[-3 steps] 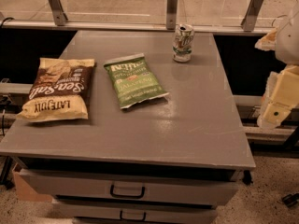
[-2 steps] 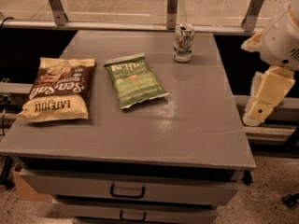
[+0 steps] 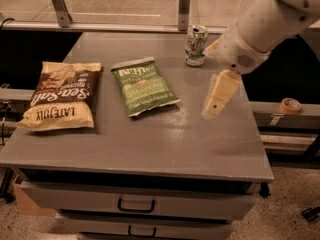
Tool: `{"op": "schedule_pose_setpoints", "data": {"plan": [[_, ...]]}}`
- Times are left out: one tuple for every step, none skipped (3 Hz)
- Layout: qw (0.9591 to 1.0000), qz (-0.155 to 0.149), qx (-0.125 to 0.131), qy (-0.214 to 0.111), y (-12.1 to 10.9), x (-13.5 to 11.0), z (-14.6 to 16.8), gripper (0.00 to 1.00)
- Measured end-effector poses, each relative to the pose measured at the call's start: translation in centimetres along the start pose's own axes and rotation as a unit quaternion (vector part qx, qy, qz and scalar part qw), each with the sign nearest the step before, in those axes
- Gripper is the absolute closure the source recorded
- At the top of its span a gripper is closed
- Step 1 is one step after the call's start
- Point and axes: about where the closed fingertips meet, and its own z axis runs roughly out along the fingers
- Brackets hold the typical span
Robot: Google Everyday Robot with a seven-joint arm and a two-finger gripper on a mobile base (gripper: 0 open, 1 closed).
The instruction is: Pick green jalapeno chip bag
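The green jalapeno chip bag [image 3: 144, 86] lies flat on the grey table [image 3: 165, 139], near its middle, with its white logo band toward the far side. My gripper [image 3: 212, 110] hangs above the table's right part, pointing down and to the left. It is to the right of the green bag and apart from it, holding nothing. The white arm reaches in from the upper right.
A larger brown-and-yellow Sea Salt chip bag [image 3: 61, 95] lies on the table's left part. A crumpled drink can [image 3: 195, 45] stands at the far edge, just behind my gripper. A tape roll [image 3: 290, 105] sits on a ledge at the right. Drawers [image 3: 135, 204] are under the tabletop.
My arm has swung left from beyond the table's right edge to above the tabletop, closer to the green bag. The bags and the can have not moved.
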Motion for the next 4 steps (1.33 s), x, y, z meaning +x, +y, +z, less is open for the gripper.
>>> {"op": "schedule_pose_setpoints", "data": {"plan": [[0.999, -0.003, -0.015, -0.042, -1.4, -2.7, 4.3, 0.0], [0.9968, 0.001, -0.032, -0.073, -1.6, -4.9, 7.6, 0.0], [0.9939, -0.001, -0.044, -0.101, -1.6, -7.3, 10.4, 0.0], [0.9919, 0.004, -0.048, -0.118, -2.0, -8.9, 12.1, 0.18]]}}
